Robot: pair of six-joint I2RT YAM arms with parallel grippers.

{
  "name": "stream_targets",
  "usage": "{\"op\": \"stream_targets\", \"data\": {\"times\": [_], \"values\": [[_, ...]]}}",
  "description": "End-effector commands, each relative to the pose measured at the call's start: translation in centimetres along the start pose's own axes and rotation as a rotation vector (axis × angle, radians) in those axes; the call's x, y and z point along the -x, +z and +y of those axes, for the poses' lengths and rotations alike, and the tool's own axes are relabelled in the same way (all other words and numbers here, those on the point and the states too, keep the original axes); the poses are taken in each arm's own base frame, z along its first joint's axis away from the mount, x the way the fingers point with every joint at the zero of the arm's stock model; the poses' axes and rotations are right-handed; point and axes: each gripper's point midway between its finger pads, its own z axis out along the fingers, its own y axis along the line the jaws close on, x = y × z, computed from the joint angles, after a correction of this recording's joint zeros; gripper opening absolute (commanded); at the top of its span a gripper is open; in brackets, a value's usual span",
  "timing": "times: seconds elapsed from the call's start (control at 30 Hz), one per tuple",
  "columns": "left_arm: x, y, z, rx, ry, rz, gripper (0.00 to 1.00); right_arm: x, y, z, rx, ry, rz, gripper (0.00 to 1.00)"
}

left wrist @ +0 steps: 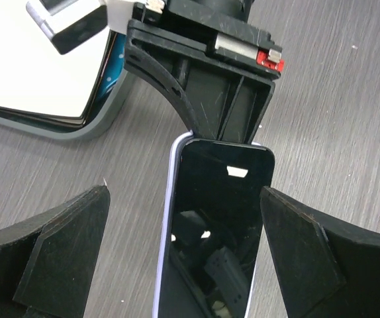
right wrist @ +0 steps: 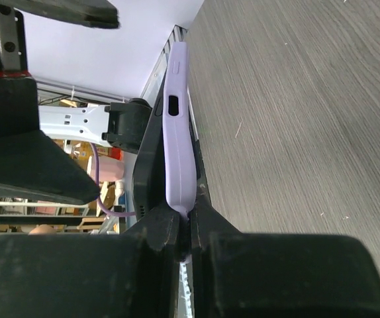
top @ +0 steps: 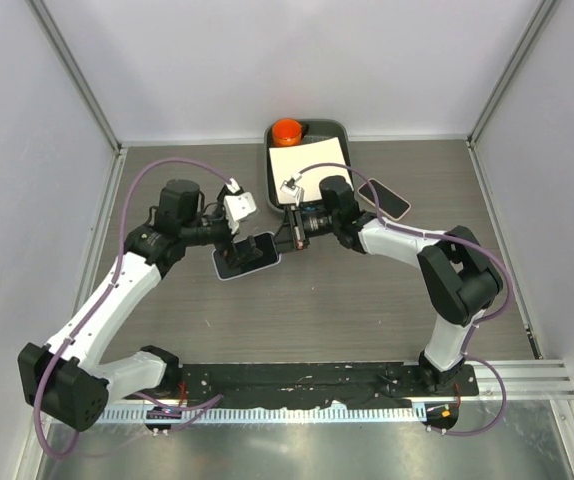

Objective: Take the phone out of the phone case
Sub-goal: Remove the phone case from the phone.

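Note:
A black phone (top: 252, 255) in a lilac case is held up above mid-table. In the left wrist view the phone (left wrist: 220, 218) is held screen up, with the case edge (left wrist: 165, 218) along its left side. My left gripper (top: 239, 240) is open and straddles the phone, one finger (left wrist: 51, 265) on each side, the right finger close to its edge. My right gripper (top: 285, 238) is shut on the end lip of the case (right wrist: 177, 132). There the black phone (right wrist: 147, 159) is still in the case.
A grey tray (top: 339, 130) at the back holds a white sheet (top: 307, 160) and an orange object (top: 287, 131). A second phone (top: 384, 199) lies right of the right wrist. The tray corner (left wrist: 104, 116) shows in the left wrist view.

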Motion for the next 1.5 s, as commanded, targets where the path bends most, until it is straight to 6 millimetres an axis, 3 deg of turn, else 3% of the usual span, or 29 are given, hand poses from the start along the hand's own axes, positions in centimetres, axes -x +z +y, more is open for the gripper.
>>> {"op": "stream_targets", "data": {"times": [0.0, 0.43, 1.33, 1.43, 1.47], "values": [[-1.4, 0.6, -0.3, -0.001, 0.073, 0.046, 1.0, 2.2, -0.2, 3.3, 0.08, -0.126, -0.016, 0.01], [-2.7, 1.3, -2.6, -0.094, 0.058, 0.056, 1.0, 2.3, -0.2, 3.3, 0.079, -0.129, -0.015, 0.01], [-4.5, 2.7, -2.4, -0.074, 0.069, 0.079, 1.0, 2.6, 0.1, 2.8, 0.065, -0.09, -0.015, 0.01], [-4.4, 2.8, -2.2, -0.065, 0.072, 0.079, 0.94, 2.7, 0.1, 2.8, 0.068, -0.089, -0.015, 0.01], [-4.3, 2.9, -2.1, -0.061, 0.077, 0.077, 0.88, 2.7, 0.1, 2.9, 0.07, -0.086, -0.015, 0.01]]}}
